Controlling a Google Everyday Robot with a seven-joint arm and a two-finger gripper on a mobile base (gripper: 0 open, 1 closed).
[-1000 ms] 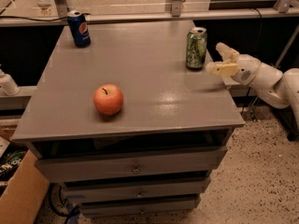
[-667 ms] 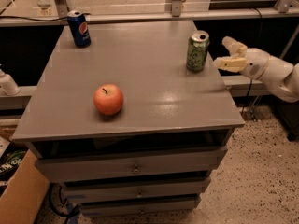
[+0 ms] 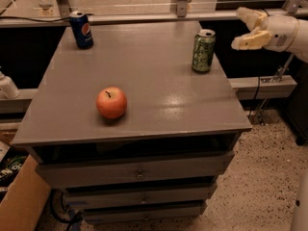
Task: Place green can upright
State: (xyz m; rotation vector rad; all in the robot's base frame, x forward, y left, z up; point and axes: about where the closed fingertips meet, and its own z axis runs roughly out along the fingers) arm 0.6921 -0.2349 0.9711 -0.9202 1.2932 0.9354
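The green can [image 3: 203,50] stands upright near the right edge of the grey table top [image 3: 159,90], its silver top facing up. My gripper [image 3: 244,29] is to the right of the can, off the table's edge and raised a little above the can's top. Its two pale fingers [image 3: 249,41] are spread apart and hold nothing. A clear gap separates the gripper from the can.
A blue Pepsi can [image 3: 81,30] stands upright at the table's back left. A red apple [image 3: 111,102] lies at the front left of centre. The table has drawers [image 3: 139,173] below. A metal rail [image 3: 144,17] runs behind. A cardboard box [image 3: 19,201] sits on the floor at left.
My gripper has drawn back from the green can, moving to the right and upward. The can stays upright in the same place.
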